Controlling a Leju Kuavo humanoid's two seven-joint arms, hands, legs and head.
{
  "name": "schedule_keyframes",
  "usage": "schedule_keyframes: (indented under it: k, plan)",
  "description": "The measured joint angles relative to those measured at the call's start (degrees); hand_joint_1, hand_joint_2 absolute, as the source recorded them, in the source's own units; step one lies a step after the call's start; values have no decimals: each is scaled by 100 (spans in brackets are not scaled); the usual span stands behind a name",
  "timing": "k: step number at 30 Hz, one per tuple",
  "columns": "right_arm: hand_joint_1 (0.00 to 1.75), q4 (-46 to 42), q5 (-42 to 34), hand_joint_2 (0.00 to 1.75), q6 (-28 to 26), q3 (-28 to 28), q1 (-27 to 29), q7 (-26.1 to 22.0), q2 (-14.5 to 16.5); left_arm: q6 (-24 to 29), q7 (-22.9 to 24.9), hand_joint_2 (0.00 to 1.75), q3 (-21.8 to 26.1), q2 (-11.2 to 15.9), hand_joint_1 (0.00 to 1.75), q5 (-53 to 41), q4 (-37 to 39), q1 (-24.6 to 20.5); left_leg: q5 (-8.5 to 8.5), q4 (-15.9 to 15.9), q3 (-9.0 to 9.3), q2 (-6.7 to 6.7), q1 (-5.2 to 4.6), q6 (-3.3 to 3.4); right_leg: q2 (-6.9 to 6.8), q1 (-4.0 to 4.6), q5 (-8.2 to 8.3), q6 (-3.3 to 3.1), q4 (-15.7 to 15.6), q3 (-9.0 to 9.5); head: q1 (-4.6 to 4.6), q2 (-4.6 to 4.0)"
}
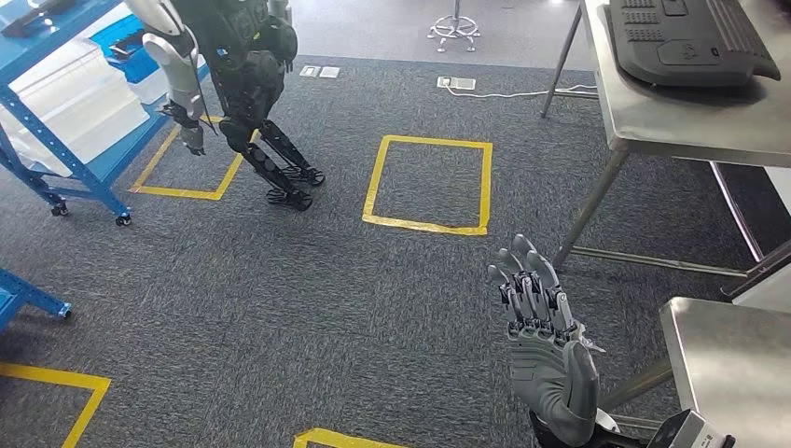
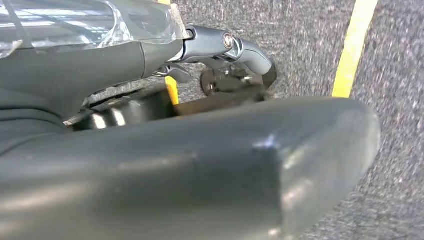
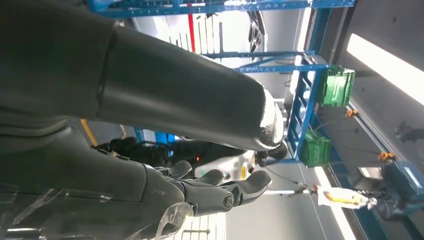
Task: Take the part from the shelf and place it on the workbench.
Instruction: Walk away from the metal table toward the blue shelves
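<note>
Our right hand is raised over the carpet with its fingers straight and apart, holding nothing. In the left wrist view our left hand shows a thick thumb and curled dark fingers — whether it grips anything we cannot tell. The part, a dark grey ribbed piece cut off by the frame, lies on the steel workbench. Another robot stands beside the blue shelf, near a yellow tape square.

1. The grey carpeted floor bore yellow tape squares.
2. A steel surface at far right carried a dark grey moulded part.
3. The blue shelf at far left held white boxes.
</note>
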Motion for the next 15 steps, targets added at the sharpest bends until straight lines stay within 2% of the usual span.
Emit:
schedule_keyframes:
  k: [1, 2, 3, 4, 5, 6, 7, 8, 9, 10, 11, 12, 14, 15]
  plan:
    - [0, 0, 2, 0, 2, 1, 0, -2, 0, 1, 10, 0, -2, 5, 0, 0, 0, -4, -9, -62, 13, 16, -29, 15, -61, 3, -12, 17, -5, 8, 0, 0]
    - [0, 0, 4, 0, 3, 1, -3, -3, 0, 1, 17, 0, -6, 9, 0, 0, 0, -1, 7, -83, 13, -71, -26, 22, -127, 5, -23, 37, -15, 25, 0, 0]
    - [0, 1, 4, 0, 4, 0, -1, -3, 0, 1, 23, 0, -10, 11, 0, 0, 0, 13, 27, -113, 34, -145, -8, 27, -114, -3, -47, 64, -6, 44, 1, 0]
    - [0, 1, 6, 0, 5, -1, 1, -4, -1, -1, 27, 0, -15, 13, 0, 0, 0, 23, 50, -147, 65, -223, 16, 40, 6, -10, -108, 89, 62, 36, 2, -1]
    - [0, 1, 7, 0, 6, -2, 5, -7, -1, -3, 29, 0, -18, 14, 0, 1, 0, 27, 76, -179, 96, -297, 47, 58, 182, -15, -223, 113, 237, -26, 5, -1]
    - [0, 1, 7, 0, 7, -4, 21, -8, -2, -5, 31, 0, -21, 13, 0, 1, 0, 22, 94, -195, 118, -370, 74, 71, 395, -27, -388, 131, 545, -167, 7, -1]
    - [0, 1, 8, 0, 8, -3, 37, -9, -3, -10, 31, 0, -23, 11, 0, 2, 0, 9, 99, -197, 119, -451, 85, 85, 543, -29, -574, 144, 949, -369, 9, -1]
    - [0, 2, 7, 0, 8, -3, 53, -9, -4, -15, 30, 0, -26, 8, 0, 2, 0, 1, 102, -196, 120, -537, 93, 92, 601, -32, -722, 158, 1348, -582, 11, 0]
    - [0, 3, 5, 0, 7, -3, 68, -8, -4, -19, 31, 0, -31, 4, 0, 2, 0, 2, 102, -195, 123, -632, 99, 92, 619, -38, -774, 172, 1618, -743, 10, -1]
    - [0, 4, 5, 0, 7, -2, 74, -8, -4, -23, 33, 0, -37, 2, 0, 2, 0, 8, 101, -193, 129, -726, 107, 91, 624, -45, -706, 184, 1670, -802, 11, 0]
    - [0, 4, 5, 0, 7, -2, 75, -8, -4, -24, 34, 0, -45, 1, 0, 3, 0, 15, 99, -189, 141, -819, 117, 86, 638, -57, -529, 195, 1478, -743, 11, 0]
    - [0, 4, 5, 0, 7, -2, 76, -8, -4, -24, 36, 0, -53, 1, 0, 5, 0, 20, 93, -182, 154, -911, 129, 73, 696, -78, -286, 209, 1100, -589, 11, 0]
    - [0, 5, 5, 0, 7, -3, 79, -8, -5, -25, 38, 0, -63, 1, 0, 11, 0, 15, 71, -146, 144, -1074, 136, 21, 1000, -140, 69, 226, 320, -259, 11, -1]
    - [0, 6, 4, 0, 8, -3, 79, -8, -6, -25, 39, 0, -66, 1, 0, 15, 0, 10, 65, -131, 119, -1141, 137, -13, 1112, -156, 142, 215, 99, -171, 10, -1]
